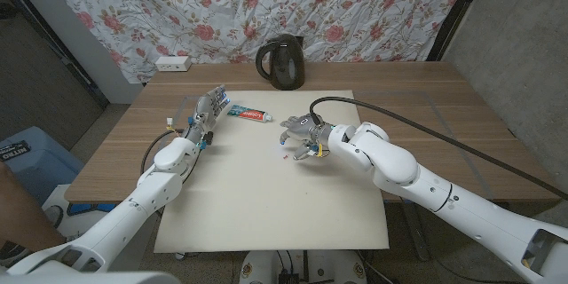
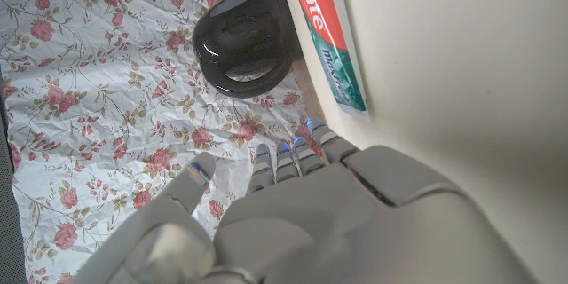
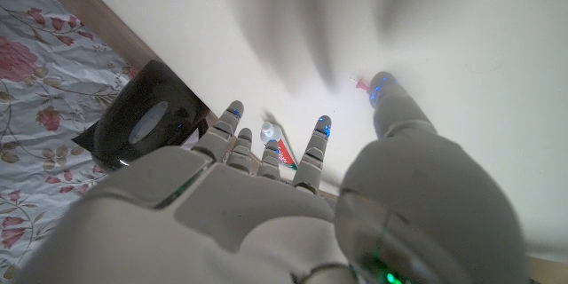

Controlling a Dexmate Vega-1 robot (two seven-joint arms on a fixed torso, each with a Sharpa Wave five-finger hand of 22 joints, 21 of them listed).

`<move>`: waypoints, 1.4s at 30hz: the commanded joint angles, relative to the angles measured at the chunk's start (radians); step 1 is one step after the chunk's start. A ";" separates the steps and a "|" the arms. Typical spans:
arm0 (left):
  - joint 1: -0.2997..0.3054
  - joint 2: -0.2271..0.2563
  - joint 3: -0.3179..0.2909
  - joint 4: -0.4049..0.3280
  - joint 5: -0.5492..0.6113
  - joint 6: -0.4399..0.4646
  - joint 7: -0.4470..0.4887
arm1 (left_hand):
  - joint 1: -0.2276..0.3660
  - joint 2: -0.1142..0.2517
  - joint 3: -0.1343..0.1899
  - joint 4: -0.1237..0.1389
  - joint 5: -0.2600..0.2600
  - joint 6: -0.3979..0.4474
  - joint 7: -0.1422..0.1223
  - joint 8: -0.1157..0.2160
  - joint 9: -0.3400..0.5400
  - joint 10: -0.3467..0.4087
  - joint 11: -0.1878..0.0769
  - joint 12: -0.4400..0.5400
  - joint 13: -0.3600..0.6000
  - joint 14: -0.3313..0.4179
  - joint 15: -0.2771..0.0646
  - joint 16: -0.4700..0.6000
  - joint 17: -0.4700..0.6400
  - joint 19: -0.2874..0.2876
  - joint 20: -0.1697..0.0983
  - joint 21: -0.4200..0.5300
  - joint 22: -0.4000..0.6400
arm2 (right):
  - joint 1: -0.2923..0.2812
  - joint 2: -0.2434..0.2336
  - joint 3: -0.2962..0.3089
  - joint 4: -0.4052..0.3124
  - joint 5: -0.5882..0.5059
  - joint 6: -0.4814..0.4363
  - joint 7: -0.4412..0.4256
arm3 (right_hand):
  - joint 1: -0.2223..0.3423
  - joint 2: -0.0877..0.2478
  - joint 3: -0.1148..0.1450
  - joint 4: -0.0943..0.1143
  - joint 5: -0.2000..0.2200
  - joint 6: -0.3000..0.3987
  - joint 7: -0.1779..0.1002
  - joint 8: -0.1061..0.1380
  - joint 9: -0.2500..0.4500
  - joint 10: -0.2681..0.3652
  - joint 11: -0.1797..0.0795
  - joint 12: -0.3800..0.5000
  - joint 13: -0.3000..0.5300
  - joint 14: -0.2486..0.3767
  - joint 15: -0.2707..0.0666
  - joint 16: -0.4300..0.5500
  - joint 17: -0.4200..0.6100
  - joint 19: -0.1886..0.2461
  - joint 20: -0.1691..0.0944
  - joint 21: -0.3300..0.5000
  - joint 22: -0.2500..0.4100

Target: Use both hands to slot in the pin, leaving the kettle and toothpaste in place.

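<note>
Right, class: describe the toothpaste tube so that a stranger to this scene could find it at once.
Start at the dark kettle at the far side of the wooden table. Just in front of it, at the far edge of the white mat, lies the toothpaste tube: flat, white, red and green, the only printed packaging there.

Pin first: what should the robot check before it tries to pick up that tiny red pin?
1. Pin lies on the white mat, just by the right hand's fingertips: ok.
2. Right hand spread above the pin, holding nothing: ok.
3. Left hand holds nothing, away from the pin: ok.
4. Kettle upright at the table's back: ok.
5. Toothpaste lies between the hands, untouched: ok.
6. Where the pin slots in: cannot tell.
</note>
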 commanded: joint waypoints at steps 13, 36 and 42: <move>0.029 0.020 -0.007 -0.022 -0.007 0.004 -0.004 | 0.000 0.079 0.005 0.005 0.004 0.009 -0.001 -0.002 0.004 0.008 -0.004 -0.002 0.005 0.006 -0.001 -0.001 0.005 0.009 0.003 0.001 0.005 | 0.009 0.003 -0.024 0.044 -0.021 0.067 -0.077 | 0.001 -0.006 -0.004 0.013 -0.019 0.044 -0.002 0.022 0.007 0.014 -0.008 0.008 0.006 0.018 -0.004 0.013 0.007 0.021 -0.011 0.006 0.003; 0.021 0.015 -0.005 0.000 -0.020 0.012 -0.022 | -0.001 0.080 0.006 0.009 0.004 0.012 -0.001 -0.002 0.005 0.009 -0.006 -0.002 0.005 0.006 0.000 -0.001 0.005 0.009 0.005 0.001 0.005 | 0.031 0.005 -0.046 0.102 -0.042 0.107 -0.124 | 0.009 -0.003 -0.010 0.014 -0.019 0.082 -0.003 0.040 0.010 0.023 -0.016 0.007 0.006 0.029 -0.013 0.018 0.011 0.044 -0.022 0.009 0.003; 0.021 0.016 -0.004 0.000 -0.025 0.020 -0.024 | -0.001 0.080 0.007 0.009 0.005 0.012 -0.001 -0.002 0.005 0.009 -0.005 -0.002 0.005 0.006 0.000 -0.001 0.005 0.009 0.006 0.001 0.005 | 0.031 0.001 -0.044 0.115 -0.035 0.113 -0.154 | 0.013 -0.003 -0.013 0.015 -0.017 0.101 -0.003 0.049 0.012 0.028 -0.017 0.008 0.006 0.035 -0.017 0.020 0.012 0.054 -0.025 0.010 0.003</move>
